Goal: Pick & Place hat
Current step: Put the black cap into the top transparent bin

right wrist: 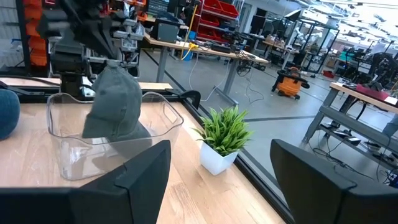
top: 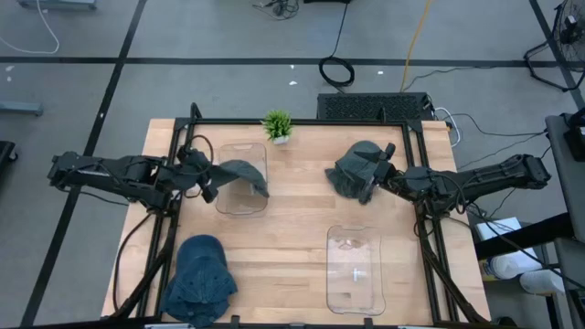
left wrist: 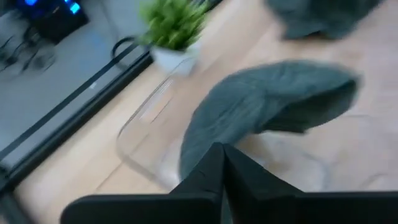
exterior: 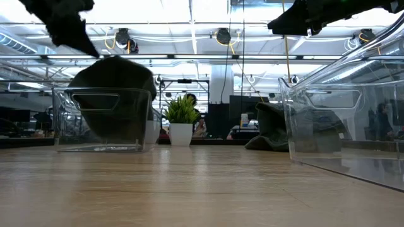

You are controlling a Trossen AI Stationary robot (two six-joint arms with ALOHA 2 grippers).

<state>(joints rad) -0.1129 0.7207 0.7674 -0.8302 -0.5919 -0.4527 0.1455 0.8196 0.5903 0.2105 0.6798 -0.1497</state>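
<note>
My left gripper (top: 208, 187) is shut on a grey-green hat (top: 243, 173) over a clear bin (top: 239, 203) at the table's far left. The hat also shows in the left wrist view (left wrist: 267, 106) and in the right wrist view (right wrist: 115, 106), where it hangs into the bin. My right gripper (top: 382, 170) is open and empty above a second grey hat (top: 355, 170), which lies on the table at the far right. In the low view this gripper (exterior: 303, 19) is well above that hat (exterior: 271, 126). A blue hat (top: 199, 279) lies at the near left corner. My left gripper pinches the hat's edge (left wrist: 202, 149) between its two shut fingers, coming from the table's left side. The hat hangs below the fingers (right wrist: 112, 56), its lower part (right wrist: 118, 134) inside the bin's walls. Whether it touches the bin's floor, I cannot tell.
A second clear bin (top: 355, 270) stands at the near right. A small potted plant (top: 277, 125) stands at the far edge, between the two arms. Bare wood lies in the table's middle.
</note>
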